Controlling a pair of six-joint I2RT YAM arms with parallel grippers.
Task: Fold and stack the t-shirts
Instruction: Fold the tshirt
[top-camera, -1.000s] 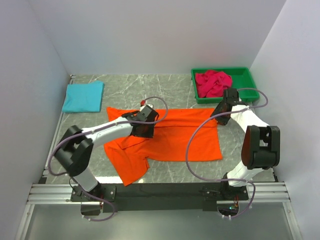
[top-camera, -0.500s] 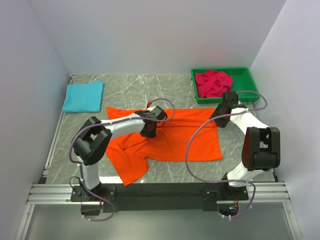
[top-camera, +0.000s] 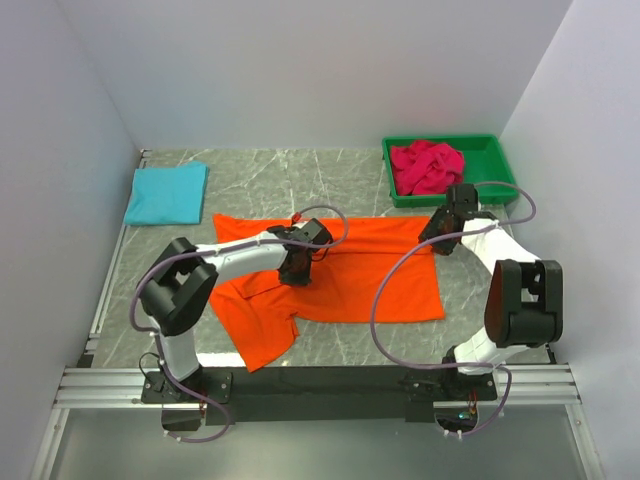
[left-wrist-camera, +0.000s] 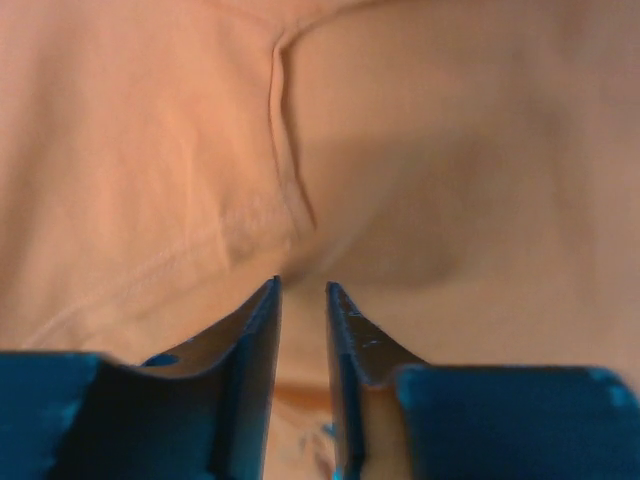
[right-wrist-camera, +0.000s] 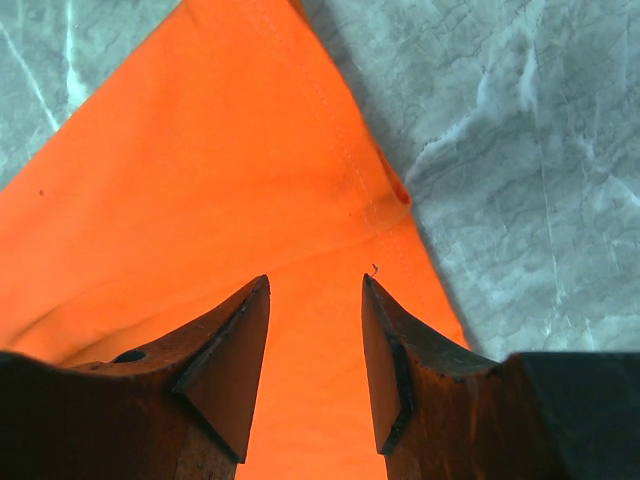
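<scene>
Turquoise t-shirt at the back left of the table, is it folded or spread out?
Folded. The turquoise t-shirt lies as a compact, flat rectangle, no sleeves or collar showing, apart from the orange t-shirt.

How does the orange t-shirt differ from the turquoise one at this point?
The orange t-shirt lies spread wide across mid-table, only partly folded; the turquoise t-shirt is a neat small rectangle at the far left corner. The left gripper and right gripper are both down at the orange one; no arm is near the turquoise one. Both lie on the table, outside the green bin.
</scene>
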